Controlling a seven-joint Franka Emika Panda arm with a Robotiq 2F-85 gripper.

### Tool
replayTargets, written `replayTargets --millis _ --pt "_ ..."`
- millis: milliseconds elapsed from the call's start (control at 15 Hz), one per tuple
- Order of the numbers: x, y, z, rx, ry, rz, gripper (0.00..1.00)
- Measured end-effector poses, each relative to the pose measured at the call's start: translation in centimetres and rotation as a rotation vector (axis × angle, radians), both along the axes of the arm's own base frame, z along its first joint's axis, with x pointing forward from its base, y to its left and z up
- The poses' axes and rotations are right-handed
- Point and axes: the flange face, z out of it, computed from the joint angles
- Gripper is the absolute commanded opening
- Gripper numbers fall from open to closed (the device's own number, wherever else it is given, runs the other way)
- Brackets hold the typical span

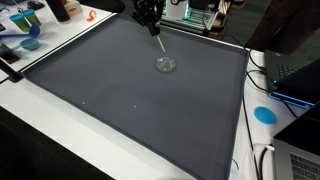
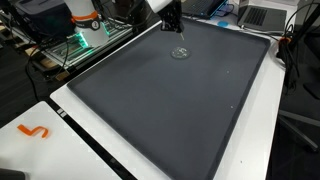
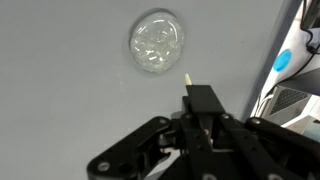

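Claw is narrow, clamped on a stick. The jaws pinch its dark upper end, and the pale shaft points down and away from the arm.

Glass dish sits on the dark mat, toward the far edge and close to the robot base. It's small, round, clear and upright. It also shows in an exterior view, just below the claw.

Stick tip vs dish:
- Wrist view: the tip is just beside the dish, off its rim and not over the middle.
- In an exterior view, the tip ends just above the dish.
- It's touching neither the glass nor the mat.

Claw is above the mat, not resting on it.

Around it:
- The mat covers most of the white surface, leaving a white border on all sides.
- Blue disc lies on the white border, well apart from the dish.
- Orange piece lies on a separate white table across a gap, also well apart.
- Cables run along the border near the blue disc.

Contents of the dish: only glints show, can't tell.
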Motion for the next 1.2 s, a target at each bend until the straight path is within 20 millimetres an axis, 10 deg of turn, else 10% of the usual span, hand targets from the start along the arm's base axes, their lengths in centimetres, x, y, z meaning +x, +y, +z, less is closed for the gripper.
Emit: replayTargets --millis 1200 --pt "1.9 10.7 7.1 -0.453 0.145 0.003 0.03"
